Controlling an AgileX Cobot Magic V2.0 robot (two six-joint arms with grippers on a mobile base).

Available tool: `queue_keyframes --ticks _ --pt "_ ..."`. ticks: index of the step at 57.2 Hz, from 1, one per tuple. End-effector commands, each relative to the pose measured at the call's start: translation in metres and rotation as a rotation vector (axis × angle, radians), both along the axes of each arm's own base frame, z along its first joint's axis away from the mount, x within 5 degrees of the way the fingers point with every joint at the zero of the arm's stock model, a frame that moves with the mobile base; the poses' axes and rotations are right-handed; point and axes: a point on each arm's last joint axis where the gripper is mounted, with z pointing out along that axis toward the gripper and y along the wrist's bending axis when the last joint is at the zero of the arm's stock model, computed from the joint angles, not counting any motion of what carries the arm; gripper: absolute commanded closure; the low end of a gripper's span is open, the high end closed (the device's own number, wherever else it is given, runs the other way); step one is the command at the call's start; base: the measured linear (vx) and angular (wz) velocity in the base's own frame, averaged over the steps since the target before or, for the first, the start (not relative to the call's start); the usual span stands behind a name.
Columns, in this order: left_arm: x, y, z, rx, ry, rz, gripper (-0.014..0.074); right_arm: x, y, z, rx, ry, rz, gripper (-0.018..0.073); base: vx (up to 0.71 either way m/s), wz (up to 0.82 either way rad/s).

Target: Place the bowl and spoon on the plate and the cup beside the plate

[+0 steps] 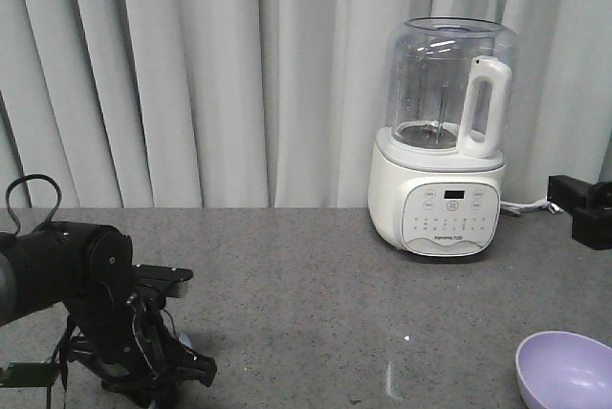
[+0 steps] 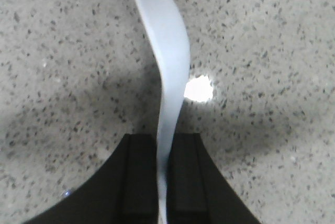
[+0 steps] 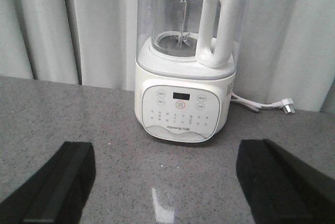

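Well to the left of the white blender and nearer the camera: left hand low over the speckled grey counter, fingers pinching the handle of the pale spoon, held edge-on over the surface; to the right of the blender: right hand, fingers spread wide, gripping nothing. In front of the blender and to its right: lavender bowl, upright on the counter, cut by the frame's lower edge.

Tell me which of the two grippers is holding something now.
The left gripper: its jaws are shut on the short pale whitish-blue spoon. The right gripper has open, empty jaws.
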Motion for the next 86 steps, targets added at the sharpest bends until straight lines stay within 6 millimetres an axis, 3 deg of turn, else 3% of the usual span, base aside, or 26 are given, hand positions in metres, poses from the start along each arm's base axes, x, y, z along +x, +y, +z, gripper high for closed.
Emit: queue_keyframes --ticks 1,9,18,34,48,57,58,86 --pt "-0.007 0.002 0.048 -0.050 -0.168 0.001 0.0599 -0.003 -0.001 0.018 0.002 -0.093 -0.008 -0.0033 0.00 0.00" --pt "-0.019 0.009 0.085 -0.072 -0.302 -0.002 0.0599 -0.002 -0.004 0.013 0.044 0.045 -0.061 -0.0032 0.00 0.00" --pt "-0.038 0.018 0.126 -0.115 -0.438 0.004 0.0599 0.005 -0.020 0.014 0.027 0.236 -0.256 -0.0014 0.00 0.00" --pt "-0.065 0.031 0.164 -0.128 -0.570 -0.012 0.0599 0.030 -0.029 -0.017 0.009 0.459 -0.355 0.0008 0.00 0.00" --pt "-0.079 0.036 0.180 -0.142 -0.618 -0.020 0.0599 0.050 -0.069 -0.050 0.111 0.635 -0.421 0.0009 0.00 0.00" --pt "-0.082 0.036 0.182 -0.146 -0.625 -0.028 0.0599 0.064 -0.083 -0.070 0.175 0.710 -0.394 0.0009 0.00 0.00" --pt "-0.082 0.036 0.182 -0.142 -0.616 -0.030 0.0599 0.072 -0.086 -0.081 0.171 0.745 -0.395 0.0009 0.00 0.00" --pt "-0.083 0.037 0.181 -0.139 -0.608 -0.032 0.0599 0.113 -0.098 -0.148 0.130 0.902 -0.375 0.0013 0.00 0.00"
